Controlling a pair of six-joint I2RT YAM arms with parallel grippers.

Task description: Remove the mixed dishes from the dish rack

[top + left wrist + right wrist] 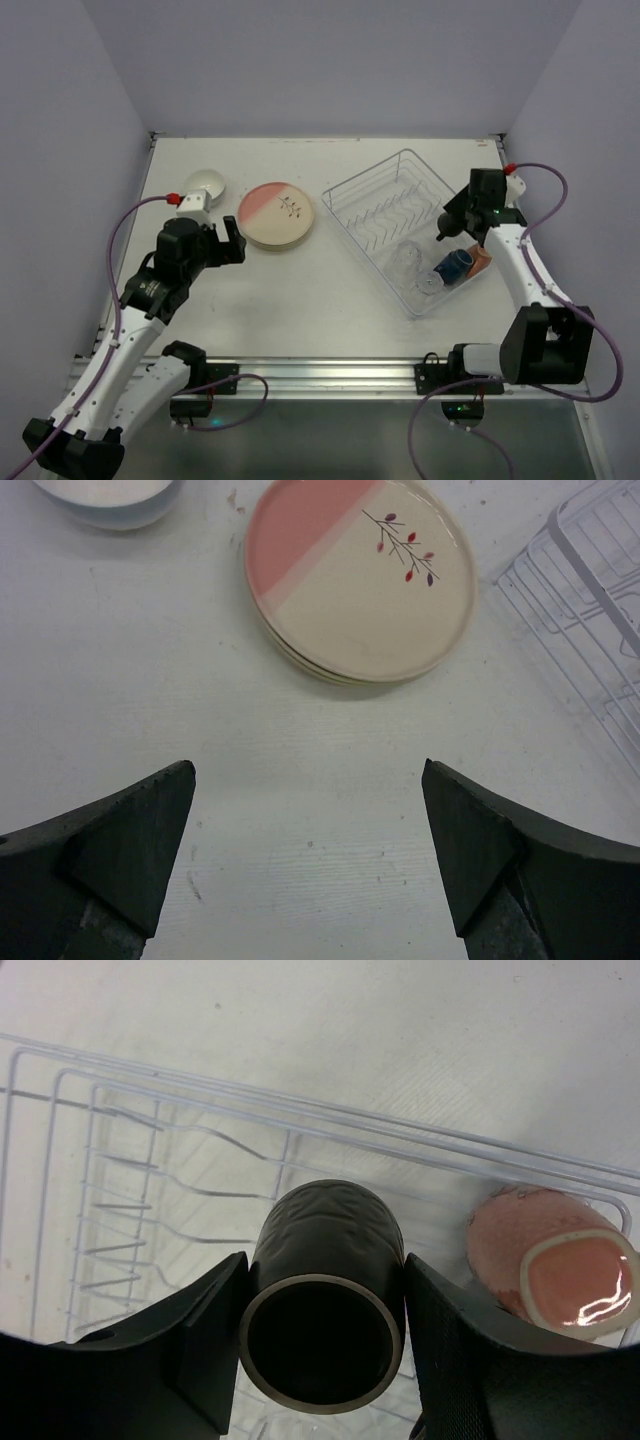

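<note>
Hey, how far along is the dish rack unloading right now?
Done: the stack of plates and white bowl sit on the table. In hand: the right claw grips the brown cup at the dish rack. Left: blue cup, salmon cup and two clear glasses are inside it.

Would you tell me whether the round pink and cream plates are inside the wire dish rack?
Out: the round pink and cream plates lie stacked on the table, left of the silver wire dish rack.
</note>
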